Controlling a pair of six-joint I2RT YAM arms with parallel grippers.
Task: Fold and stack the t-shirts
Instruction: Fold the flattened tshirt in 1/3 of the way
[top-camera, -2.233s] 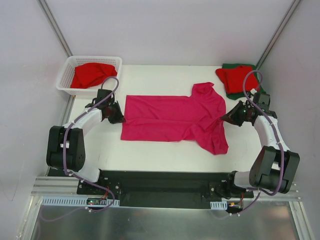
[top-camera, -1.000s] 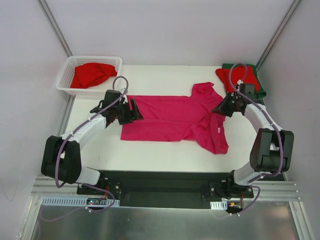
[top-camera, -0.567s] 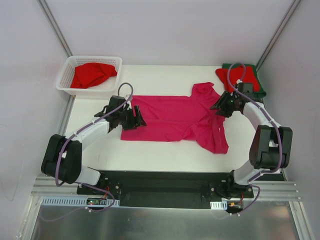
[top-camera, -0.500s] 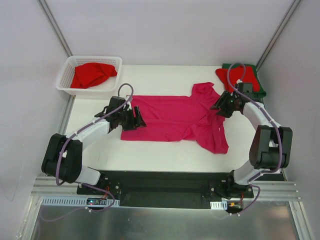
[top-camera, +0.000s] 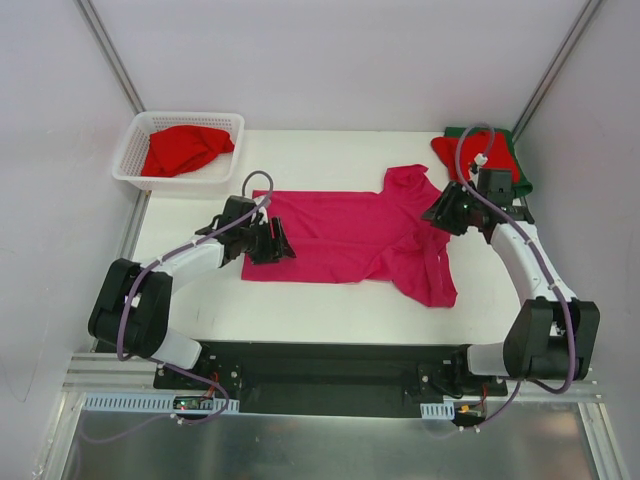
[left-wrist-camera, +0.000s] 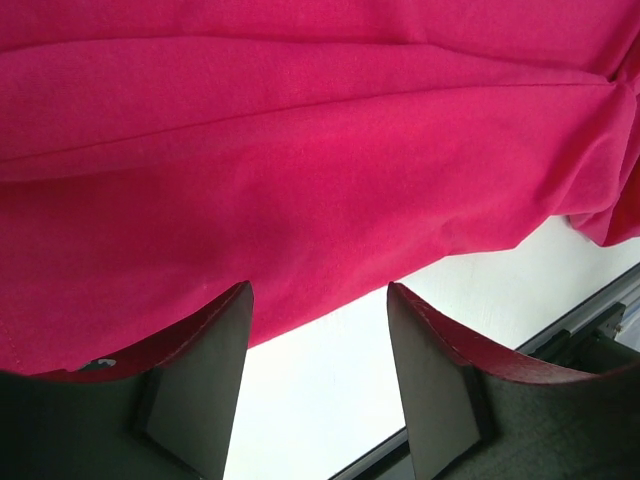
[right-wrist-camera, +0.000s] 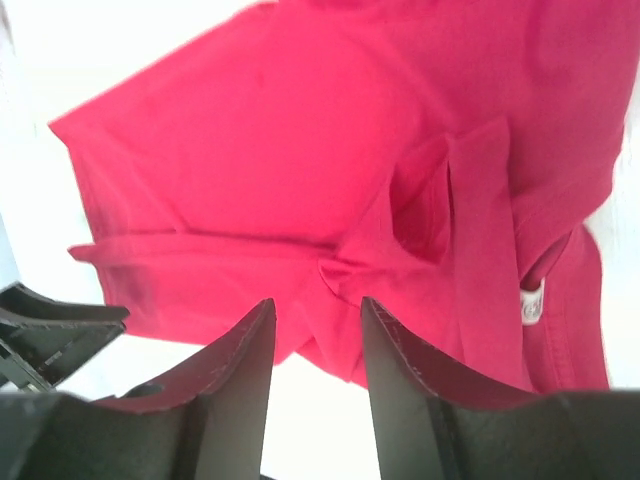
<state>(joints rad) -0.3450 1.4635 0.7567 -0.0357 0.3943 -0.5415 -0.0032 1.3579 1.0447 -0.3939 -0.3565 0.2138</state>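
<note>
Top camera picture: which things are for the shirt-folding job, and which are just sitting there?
For the job:
- pink t-shirt, partly bunched up
- red t-shirt, in the basket
- folded red t-shirt, lying on the green t-shirt
- left tool and right tool, both open at the pink shirt's ends

Just sitting there:
- white basket
- table

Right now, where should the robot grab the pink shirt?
Probably at the bunched collar end of the pink t-shirt, coming in low from the right side, near the right gripper. The shirt is bunched up there, so its raised folds can be pinched.
</note>
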